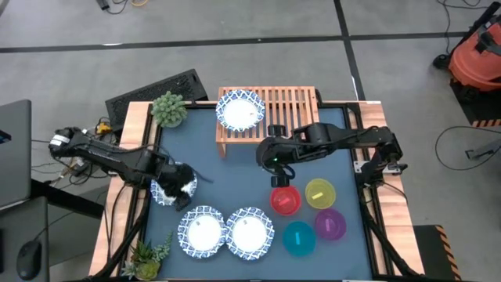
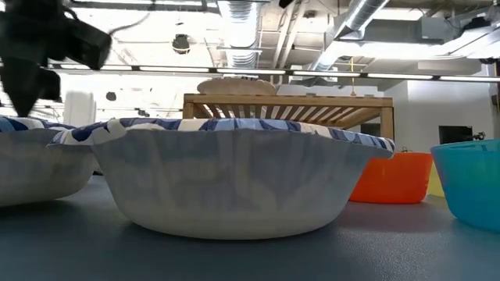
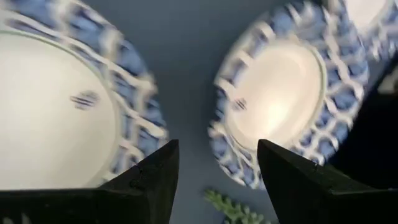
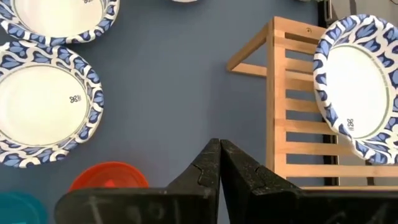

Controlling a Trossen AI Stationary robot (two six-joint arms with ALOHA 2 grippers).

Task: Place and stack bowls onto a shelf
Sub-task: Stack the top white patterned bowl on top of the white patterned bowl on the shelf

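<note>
One blue-rimmed white bowl [image 1: 240,110] sits on the left end of the light-wood shelf [image 1: 290,106]. Three more white bowls stand on the dark blue table: one [image 1: 171,193] under my left gripper [image 1: 178,184] and two [image 1: 202,233] [image 1: 250,233] near the front edge. In the left wrist view the left gripper [image 3: 217,177] is open above the gap between two of these bowls [image 3: 56,106] [image 3: 286,93]. My right gripper [image 4: 219,144] is shut and empty, between the shelf [image 4: 292,106] and the red bowl [image 1: 286,200]. The yellow [image 1: 320,193], purple [image 1: 330,223] and teal [image 1: 298,237] bowls stand beside it.
A potted plant [image 1: 168,108] stands at the table's far left corner, and a small succulent [image 1: 145,254] at the near left corner. The right part of the shelf's slatted top [image 1: 293,102] is bare. In the low view a white bowl [image 2: 234,179] fills the foreground.
</note>
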